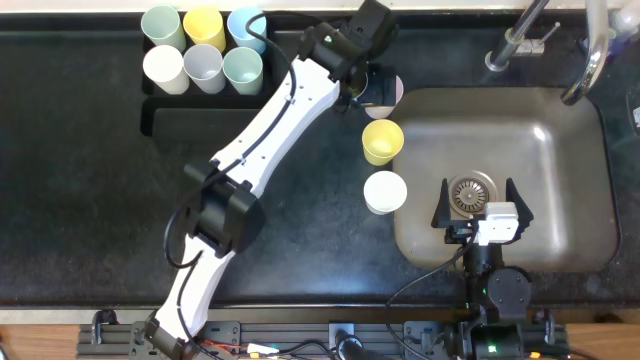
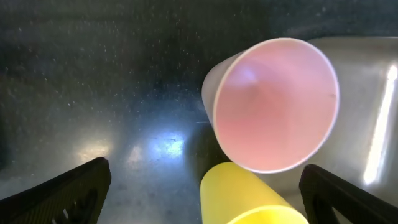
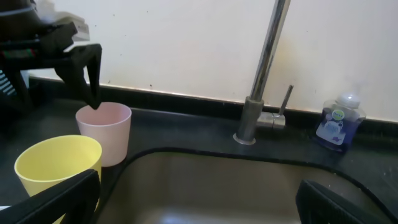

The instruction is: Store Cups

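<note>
While the left gripper (image 1: 362,88) hovered over the pink cup (image 2: 273,106), its fingers were wide apart, probably to come down around the wall. This cup stood upright on the counter by the sink (image 1: 560,160), at 12 o'clock from the yellow cup (image 1: 382,141); the white cup (image 1: 385,191) was at 6 o'clock. The tray (image 1: 148,92) holding six cups, towards 9 o'clock, seemed the destination. The right gripper (image 1: 483,208) hung over the sink, fingers apart.

Pink cup (image 3: 104,134) — beside yellow cup (image 3: 59,165).

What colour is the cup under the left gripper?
The cup is pink, clearest in left wrist view.
</note>
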`<control>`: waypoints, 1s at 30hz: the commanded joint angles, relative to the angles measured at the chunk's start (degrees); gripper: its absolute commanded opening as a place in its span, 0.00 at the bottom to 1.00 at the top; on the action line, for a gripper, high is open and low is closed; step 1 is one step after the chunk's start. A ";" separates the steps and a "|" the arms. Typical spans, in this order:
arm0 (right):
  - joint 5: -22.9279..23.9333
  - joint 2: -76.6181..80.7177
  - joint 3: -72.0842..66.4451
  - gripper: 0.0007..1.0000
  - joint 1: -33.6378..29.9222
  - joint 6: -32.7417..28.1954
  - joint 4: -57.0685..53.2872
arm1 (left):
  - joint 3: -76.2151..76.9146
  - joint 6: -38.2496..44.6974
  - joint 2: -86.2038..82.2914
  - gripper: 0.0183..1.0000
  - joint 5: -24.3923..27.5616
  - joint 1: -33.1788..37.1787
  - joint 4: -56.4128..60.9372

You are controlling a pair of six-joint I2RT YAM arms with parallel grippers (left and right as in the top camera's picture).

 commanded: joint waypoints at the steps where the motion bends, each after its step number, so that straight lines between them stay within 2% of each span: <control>1: 0.07 -0.46 -0.79 1.00 -0.39 -0.33 0.26 | 1.90 -2.08 1.81 1.00 -0.90 0.94 1.25; 20: 0.07 -0.46 -0.79 1.00 -0.39 -0.35 0.26 | 1.90 -4.85 5.05 1.00 -0.42 2.64 3.37; 21: 0.07 -0.46 -0.79 1.00 -0.39 -0.33 0.26 | 1.90 -4.85 5.05 0.95 -0.44 2.64 3.58; 22: 0.04 -0.46 -0.79 1.00 -0.39 -0.33 0.26 | 1.90 -4.85 5.05 0.80 -0.42 2.64 3.87; 24: 0.07 -0.46 -0.79 1.00 -0.39 -0.35 0.26 | 1.92 -4.85 5.05 0.32 -0.39 2.64 4.70; 26: 0.07 -0.46 -0.79 1.00 -0.39 -0.35 0.26 | 2.60 -4.83 5.01 0.04 -0.44 2.64 4.85; 27: 0.07 -0.46 -0.79 1.00 -0.39 -0.35 0.26 | 3.48 -4.76 4.98 0.02 -0.46 2.84 4.76; 30: 0.04 -0.46 -0.79 1.00 -0.39 -0.33 0.26 | 6.78 -4.57 4.11 0.02 -1.03 3.65 4.00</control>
